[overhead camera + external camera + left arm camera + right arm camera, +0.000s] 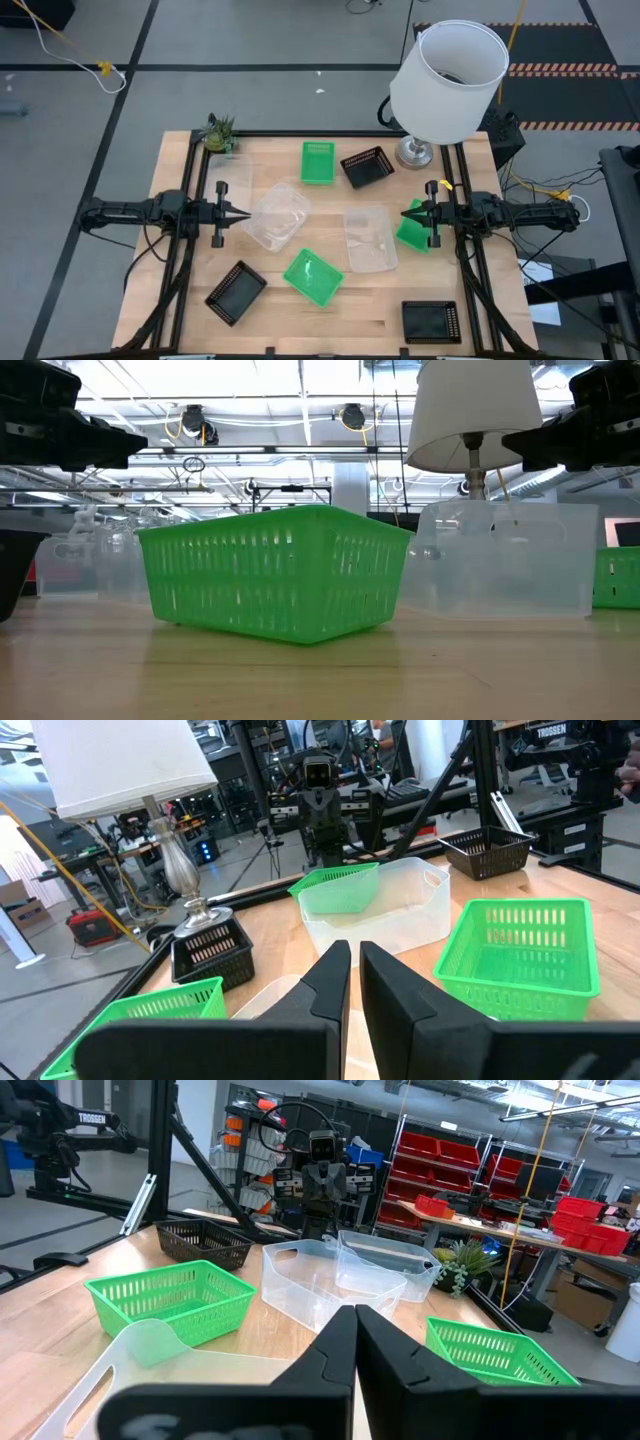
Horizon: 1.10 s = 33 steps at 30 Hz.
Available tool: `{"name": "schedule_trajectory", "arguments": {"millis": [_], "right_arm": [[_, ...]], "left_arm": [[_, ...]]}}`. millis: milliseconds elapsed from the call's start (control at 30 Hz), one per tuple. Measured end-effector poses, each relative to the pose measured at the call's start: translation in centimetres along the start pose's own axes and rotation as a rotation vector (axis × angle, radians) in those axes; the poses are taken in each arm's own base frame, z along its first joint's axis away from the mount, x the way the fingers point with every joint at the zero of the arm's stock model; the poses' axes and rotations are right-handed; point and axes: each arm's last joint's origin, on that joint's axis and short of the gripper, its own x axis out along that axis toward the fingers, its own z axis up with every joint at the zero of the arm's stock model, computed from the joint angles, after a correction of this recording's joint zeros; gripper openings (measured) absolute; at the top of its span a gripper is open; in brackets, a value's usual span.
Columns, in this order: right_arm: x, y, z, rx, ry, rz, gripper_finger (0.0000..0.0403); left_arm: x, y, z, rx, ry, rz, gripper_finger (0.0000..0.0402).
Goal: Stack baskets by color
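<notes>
Nothing is stacked yet: 3 green baskets, 3 black baskets and 3 clear ones lie scattered on the desk (190,300). Taking the lamp (440,80) as landmark, a green basket (317,162) and a black basket (364,166) sit just beside its base; another green basket (312,277) lies well away, toward the desk's front. The left gripper (244,214) hovers by a clear basket (280,215), fingers pressed together, holding nothing. The right gripper (406,215), fingers pressed together and empty, hangs over the third green one. This looks like the starting step; next, 1 gripper must spread its fingers and descend onto a basket rim.
</notes>
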Motion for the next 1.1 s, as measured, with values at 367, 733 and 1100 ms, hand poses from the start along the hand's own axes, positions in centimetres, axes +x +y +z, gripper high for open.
{"name": "schedule_trajectory", "arguments": {"millis": [367,733,1100], "right_arm": [[0.0,-0.1,0.3,0.039,-0.030,-0.011,0.0000],[0.2,-0.4,2.1,0.101,-0.039,-0.012,0.0000],[0.7,-1.7,8.4,0.189,0.050,0.005,0.0000]], "left_arm": [[0.0,0.0,0.0,0.000,0.000,0.000,0.0031],[0.0,0.0,0.0,0.000,0.000,0.000,0.0031],[0.0,0.0,0.0,0.000,0.000,0.000,0.0031]]}}
